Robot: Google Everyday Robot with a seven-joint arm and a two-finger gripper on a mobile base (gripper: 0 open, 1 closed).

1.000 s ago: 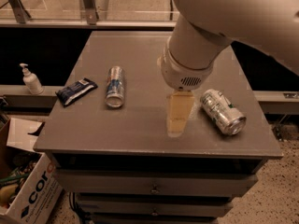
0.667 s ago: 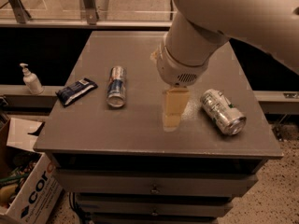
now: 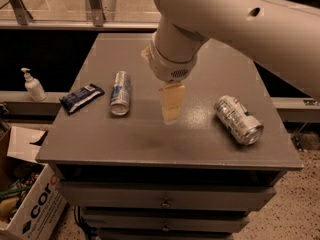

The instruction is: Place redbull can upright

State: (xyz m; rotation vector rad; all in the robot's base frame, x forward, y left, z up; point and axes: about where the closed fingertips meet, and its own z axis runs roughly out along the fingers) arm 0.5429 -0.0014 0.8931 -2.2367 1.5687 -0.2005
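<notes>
Hovering pincer [image 3: 170,113] over grey cabinet top [image 3: 200,141], open/shut can't tell, redbull can [image 3: 120,93] flat nr it.

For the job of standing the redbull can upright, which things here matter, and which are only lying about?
For the job: redbull can, lying on its side on the table; claw, over the table between the two cans.
Lying about: fat silver can; dark snack packet; pump bottle; cardboard box.
</notes>
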